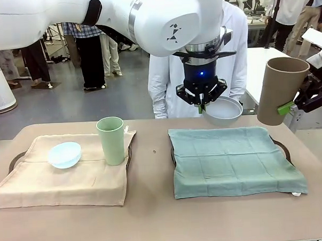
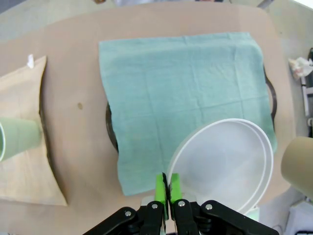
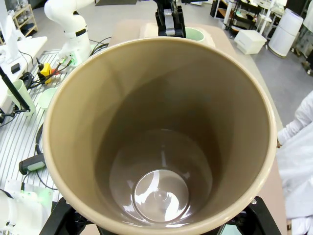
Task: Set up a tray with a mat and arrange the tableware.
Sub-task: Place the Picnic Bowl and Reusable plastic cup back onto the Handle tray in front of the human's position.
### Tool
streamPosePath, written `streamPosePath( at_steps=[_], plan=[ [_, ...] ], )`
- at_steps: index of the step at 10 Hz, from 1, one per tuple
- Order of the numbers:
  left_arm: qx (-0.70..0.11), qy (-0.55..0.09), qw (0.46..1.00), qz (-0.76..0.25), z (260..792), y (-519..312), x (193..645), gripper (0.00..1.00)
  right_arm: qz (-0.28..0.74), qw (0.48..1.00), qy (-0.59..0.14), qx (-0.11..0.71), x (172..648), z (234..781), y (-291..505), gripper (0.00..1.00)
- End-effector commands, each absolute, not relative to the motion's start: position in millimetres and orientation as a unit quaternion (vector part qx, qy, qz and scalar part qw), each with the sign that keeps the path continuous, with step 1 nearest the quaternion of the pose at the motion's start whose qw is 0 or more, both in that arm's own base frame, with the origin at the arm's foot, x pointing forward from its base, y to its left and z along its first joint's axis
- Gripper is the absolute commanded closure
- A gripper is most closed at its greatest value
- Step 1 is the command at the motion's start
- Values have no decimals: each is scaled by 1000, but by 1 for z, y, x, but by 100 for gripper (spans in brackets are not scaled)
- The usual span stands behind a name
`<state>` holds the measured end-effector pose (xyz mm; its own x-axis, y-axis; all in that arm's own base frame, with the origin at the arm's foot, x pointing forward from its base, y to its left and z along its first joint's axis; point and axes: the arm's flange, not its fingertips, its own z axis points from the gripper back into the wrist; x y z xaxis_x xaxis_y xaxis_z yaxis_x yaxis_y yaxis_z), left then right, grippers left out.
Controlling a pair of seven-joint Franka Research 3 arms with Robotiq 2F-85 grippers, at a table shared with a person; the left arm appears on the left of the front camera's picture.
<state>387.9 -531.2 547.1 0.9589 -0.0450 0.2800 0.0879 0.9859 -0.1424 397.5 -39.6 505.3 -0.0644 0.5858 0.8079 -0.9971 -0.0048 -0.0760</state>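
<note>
Left claw (image 1: pixel 202 104) is clenched on the rim of the grey bowl (image 1: pixel 222 110), which hangs tilted high above the green mat; the mat lies straight below. Right claw (image 1: pixel 294 106) grips the tan tumbler (image 1: pixel 280 89), tilted, beyond the mat's right edge.

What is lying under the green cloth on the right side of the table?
A dark tray lies under the green cloth; its curved handles stick out at both sides. The cloth covers the rest, so anything else beneath stays hidden.
</note>
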Motion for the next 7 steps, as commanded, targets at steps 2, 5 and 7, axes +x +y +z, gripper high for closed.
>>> streamPosePath(
  at_steps=[2, 5, 7],
  plan=[
    [-72, -134, 987, -56, 500, -520, 407, 96, 649, 593, -355, 320, 421, 456, -56, 19],
    [-89, -123, 987, -44, 442, -512, 433, 96, 666, 570, -364, 314, 441, 386, -53, 19],
    [-94, -128, 987, -38, 418, -511, 442, 96, 678, 558, -370, 304, 450, 361, -48, 19]
  ],
)
